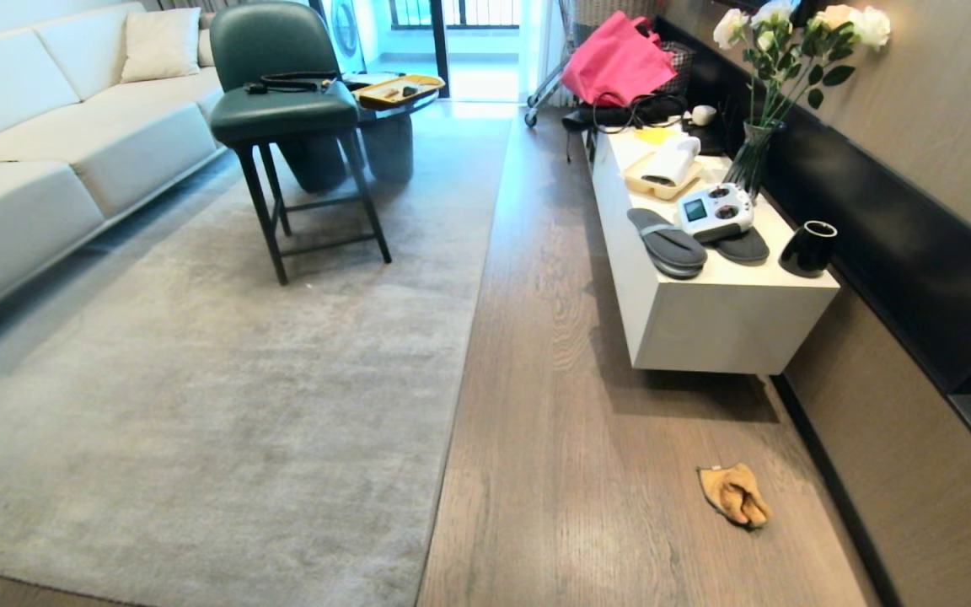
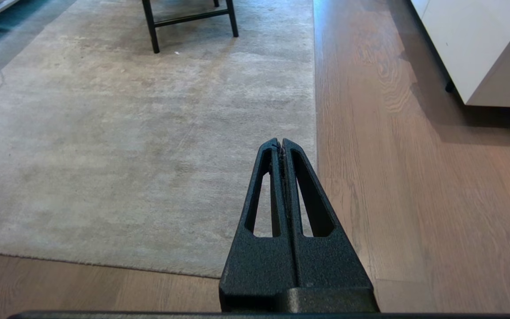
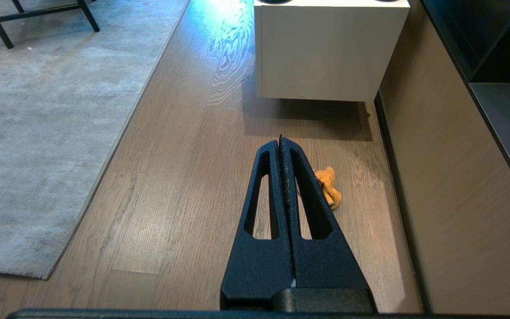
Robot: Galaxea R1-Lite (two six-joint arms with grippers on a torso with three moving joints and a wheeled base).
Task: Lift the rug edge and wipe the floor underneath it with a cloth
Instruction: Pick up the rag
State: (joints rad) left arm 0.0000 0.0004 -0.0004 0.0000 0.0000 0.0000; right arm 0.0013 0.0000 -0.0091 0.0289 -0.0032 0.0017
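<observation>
Both grippers, left gripper (image 2: pixel 280 142) and right gripper (image 3: pixel 280 141), show only in wrist views, fingers pressed together, empty; the head view shows the cloth (image 1: pixel 736 494) crumpled on the floor (image 1: pixel 553 405).

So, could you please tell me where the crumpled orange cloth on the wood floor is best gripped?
Probably from straight above, on the raised bunched ridge of the crumpled orange cloth. It lies loose on bare wood floor, apart from the grey rug, with no flat edge to slide under.

Bright daylight, glare on floor (image 1: pixel 536 278)
</observation>
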